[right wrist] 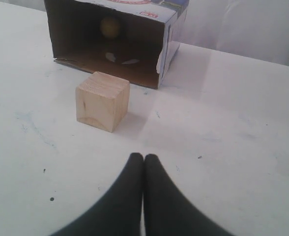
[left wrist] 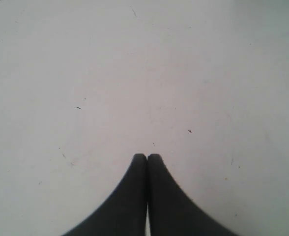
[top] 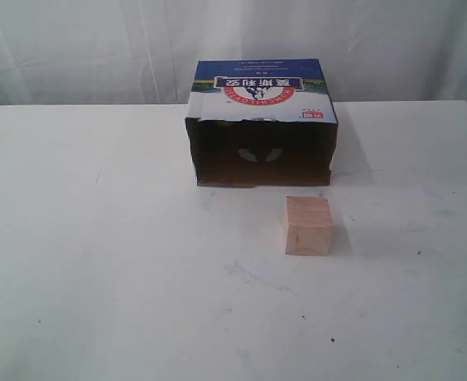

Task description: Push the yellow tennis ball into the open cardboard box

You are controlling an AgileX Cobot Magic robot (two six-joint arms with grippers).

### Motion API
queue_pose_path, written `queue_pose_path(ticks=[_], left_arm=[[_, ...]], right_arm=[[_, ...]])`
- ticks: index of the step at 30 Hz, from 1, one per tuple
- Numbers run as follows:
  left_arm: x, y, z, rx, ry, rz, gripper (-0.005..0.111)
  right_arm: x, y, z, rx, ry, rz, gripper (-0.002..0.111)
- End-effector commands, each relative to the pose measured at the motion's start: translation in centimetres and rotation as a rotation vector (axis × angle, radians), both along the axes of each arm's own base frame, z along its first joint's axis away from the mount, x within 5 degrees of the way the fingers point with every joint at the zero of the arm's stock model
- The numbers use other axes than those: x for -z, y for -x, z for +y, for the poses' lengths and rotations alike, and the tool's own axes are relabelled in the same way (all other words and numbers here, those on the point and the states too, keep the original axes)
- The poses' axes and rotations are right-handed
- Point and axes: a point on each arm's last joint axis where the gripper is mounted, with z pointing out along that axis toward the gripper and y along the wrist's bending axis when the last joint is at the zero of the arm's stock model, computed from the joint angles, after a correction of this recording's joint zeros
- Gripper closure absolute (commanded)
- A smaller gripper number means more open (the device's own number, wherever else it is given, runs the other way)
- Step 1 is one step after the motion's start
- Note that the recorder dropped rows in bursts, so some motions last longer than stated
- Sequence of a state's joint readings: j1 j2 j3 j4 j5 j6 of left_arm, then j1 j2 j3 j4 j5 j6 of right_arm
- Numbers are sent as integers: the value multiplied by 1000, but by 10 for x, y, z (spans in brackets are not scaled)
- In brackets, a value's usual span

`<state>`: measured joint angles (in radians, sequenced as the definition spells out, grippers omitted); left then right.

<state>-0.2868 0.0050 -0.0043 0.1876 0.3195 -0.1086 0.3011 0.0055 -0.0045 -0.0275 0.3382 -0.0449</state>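
The yellow tennis ball (right wrist: pixel 109 27) sits inside the open cardboard box (top: pixel 261 95), far back in the shadow (only the right wrist view catches it, dimly). The box lies on the white desk (top: pixel 98 262), its mouth facing the pale wooden cube (top: pixel 308 225) near it. The left tool (left wrist: pixel 147 156) is clenched on nothing, over bare desk. The right tool (right wrist: pixel 143 156) is clenched too, empty, pointing towards cube and box.
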Motion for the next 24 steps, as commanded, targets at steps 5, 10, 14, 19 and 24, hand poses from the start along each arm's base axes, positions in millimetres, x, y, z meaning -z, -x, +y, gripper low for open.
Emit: queue_pose_path(ticks=[5, 10, 14, 19, 24], left_arm=[[2, 1, 0, 5, -6, 8, 107], [2, 1, 0, 5, -6, 8, 107], [2, 1, 0, 5, -6, 8, 107], [2, 1, 0, 5, -6, 8, 107], [2, 1, 0, 5, -6, 8, 107]], right_arm=[[1, 0, 0, 14, -29, 5, 108], [1, 0, 0, 14, -29, 5, 108], [1, 0, 0, 14, -29, 5, 108], [1, 0, 0, 14, -29, 5, 108], [1, 0, 0, 14, -29, 5, 108]])
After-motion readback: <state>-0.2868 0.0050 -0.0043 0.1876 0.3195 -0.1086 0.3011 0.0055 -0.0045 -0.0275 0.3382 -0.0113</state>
